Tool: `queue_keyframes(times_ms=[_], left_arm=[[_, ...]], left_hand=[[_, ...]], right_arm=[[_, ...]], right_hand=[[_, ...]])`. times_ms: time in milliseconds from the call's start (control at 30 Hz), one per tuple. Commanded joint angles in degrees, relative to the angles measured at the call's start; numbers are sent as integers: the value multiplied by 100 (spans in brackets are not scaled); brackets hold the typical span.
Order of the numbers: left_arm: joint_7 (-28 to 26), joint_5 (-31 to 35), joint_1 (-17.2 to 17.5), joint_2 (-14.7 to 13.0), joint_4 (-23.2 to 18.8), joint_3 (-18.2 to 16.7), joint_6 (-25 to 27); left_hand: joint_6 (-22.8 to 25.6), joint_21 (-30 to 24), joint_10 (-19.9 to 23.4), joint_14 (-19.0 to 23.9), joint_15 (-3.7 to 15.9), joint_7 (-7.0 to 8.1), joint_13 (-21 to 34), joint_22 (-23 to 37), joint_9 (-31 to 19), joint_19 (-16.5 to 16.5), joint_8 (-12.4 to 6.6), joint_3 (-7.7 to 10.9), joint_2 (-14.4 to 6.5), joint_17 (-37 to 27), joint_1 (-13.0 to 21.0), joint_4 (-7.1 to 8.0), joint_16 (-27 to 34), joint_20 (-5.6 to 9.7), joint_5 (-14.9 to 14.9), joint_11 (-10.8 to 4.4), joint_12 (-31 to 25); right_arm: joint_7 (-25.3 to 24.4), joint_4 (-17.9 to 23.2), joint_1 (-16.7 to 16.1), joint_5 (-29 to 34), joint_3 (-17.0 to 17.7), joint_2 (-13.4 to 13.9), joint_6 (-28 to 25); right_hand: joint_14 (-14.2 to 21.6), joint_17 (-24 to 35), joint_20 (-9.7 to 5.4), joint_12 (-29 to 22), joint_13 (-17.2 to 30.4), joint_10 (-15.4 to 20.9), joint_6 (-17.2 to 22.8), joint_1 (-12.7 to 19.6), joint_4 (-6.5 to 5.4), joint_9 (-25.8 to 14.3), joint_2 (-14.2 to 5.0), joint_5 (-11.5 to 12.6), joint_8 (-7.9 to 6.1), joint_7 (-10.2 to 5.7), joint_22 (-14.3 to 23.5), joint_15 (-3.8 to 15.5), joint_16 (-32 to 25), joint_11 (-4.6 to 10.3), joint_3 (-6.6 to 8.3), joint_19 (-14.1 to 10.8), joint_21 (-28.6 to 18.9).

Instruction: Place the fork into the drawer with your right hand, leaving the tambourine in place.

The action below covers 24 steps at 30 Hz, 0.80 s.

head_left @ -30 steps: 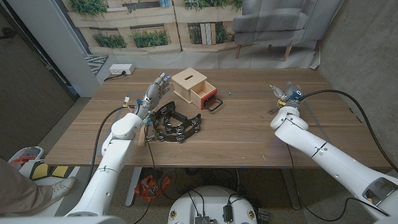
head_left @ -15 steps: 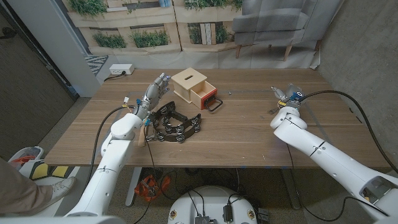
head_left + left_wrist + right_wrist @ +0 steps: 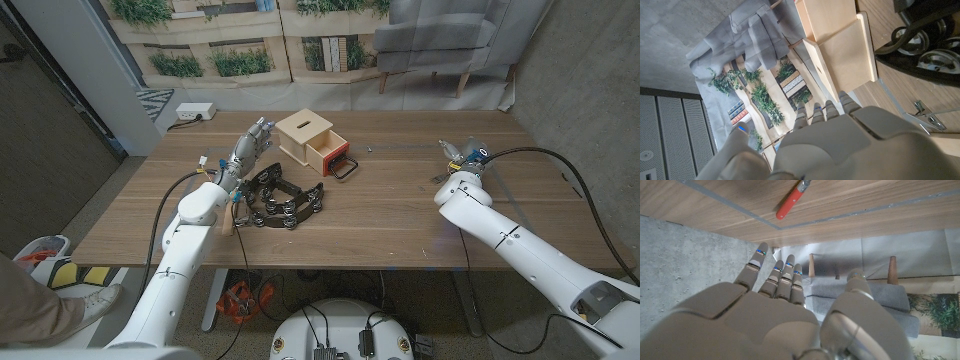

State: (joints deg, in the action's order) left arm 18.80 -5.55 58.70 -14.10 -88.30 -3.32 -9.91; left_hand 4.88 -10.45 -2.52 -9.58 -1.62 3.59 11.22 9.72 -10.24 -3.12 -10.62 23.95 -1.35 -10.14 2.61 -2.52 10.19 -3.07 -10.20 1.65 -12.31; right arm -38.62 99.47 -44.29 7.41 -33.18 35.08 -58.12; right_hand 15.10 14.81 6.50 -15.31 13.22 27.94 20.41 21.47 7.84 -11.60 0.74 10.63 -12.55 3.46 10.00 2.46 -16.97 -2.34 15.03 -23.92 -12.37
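The right hand (image 3: pixel 461 157), right of centre in the head view, holds nothing, fingers apart. Its wrist view shows a red handle, probably the fork (image 3: pixel 790 205), at top centre. I'd close on that handle squarely. Further left, the tambourine (image 3: pixel 281 200) lies before the drawer (image 3: pixel 325 155); the left hand (image 3: pixel 250 147) is unclenched.

Beyond my wooden table (image 3: pixel 400 215), a printed backdrop of shelves and green plants (image 3: pixel 240 40) spans the top of the frame, a grey upholstered armchair (image 3: pixel 450 35) stands upper right, and a grey concrete wall (image 3: pixel 590 90) runs down the right edge.
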Motion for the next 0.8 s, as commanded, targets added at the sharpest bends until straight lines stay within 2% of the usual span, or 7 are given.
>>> queue_keyframes(times_ms=[33,300,433,567,800], left_arm=[[-17,12,18,8,-39,10,40],[-37,27,14,7,-52,11,69],[-39,23,14,9,-59,10,98],[-30,28,6,7,-46,23,91],[-48,37,24,18,-71,28,89]], left_hand=[[47,-49,15,-68,-24,6,8,29,-12,-52,-17,-1,-34,-16,1,-36,28,-26,-4,15,-25],[46,-46,26,-77,-27,6,8,29,-12,-64,-16,-3,-35,-16,0,-38,27,-26,-4,12,-29],[49,-45,28,-78,-23,8,8,29,-12,-66,-17,-3,-35,-17,-1,-39,27,-26,-4,11,-30],[44,-46,29,-81,-22,3,8,29,-12,-68,-15,-3,-38,-17,-1,-40,27,-25,-4,13,-30],[44,-47,34,-85,-31,6,8,29,-12,-69,-14,-2,-42,-17,-1,-42,27,-20,-4,14,-31]], right_arm=[[-114,-184,33,-41,81,-127,40],[-159,-317,112,-49,95,-218,-4],[-166,-375,131,-75,116,-260,2],[-229,-444,164,-69,132,-342,-91],[-305,-470,177,-67,175,-432,-216]], right_hand=[[144,28,-5,-62,2,107,116,62,45,-7,7,16,-48,8,35,70,-64,17,2,-98,-45],[307,50,-6,-99,-10,226,242,82,44,0,23,14,-74,65,39,110,-127,21,-22,-207,-69],[413,65,179,-96,-20,245,264,121,52,4,35,17,-60,76,39,3,-164,22,-37,-354,-105],[419,67,231,-101,-23,266,271,137,56,6,39,19,-56,82,38,13,-164,36,-40,-375,-105],[554,80,186,-138,-34,387,381,146,50,9,68,22,-78,87,38,62,-211,16,-71,-466,-119]])
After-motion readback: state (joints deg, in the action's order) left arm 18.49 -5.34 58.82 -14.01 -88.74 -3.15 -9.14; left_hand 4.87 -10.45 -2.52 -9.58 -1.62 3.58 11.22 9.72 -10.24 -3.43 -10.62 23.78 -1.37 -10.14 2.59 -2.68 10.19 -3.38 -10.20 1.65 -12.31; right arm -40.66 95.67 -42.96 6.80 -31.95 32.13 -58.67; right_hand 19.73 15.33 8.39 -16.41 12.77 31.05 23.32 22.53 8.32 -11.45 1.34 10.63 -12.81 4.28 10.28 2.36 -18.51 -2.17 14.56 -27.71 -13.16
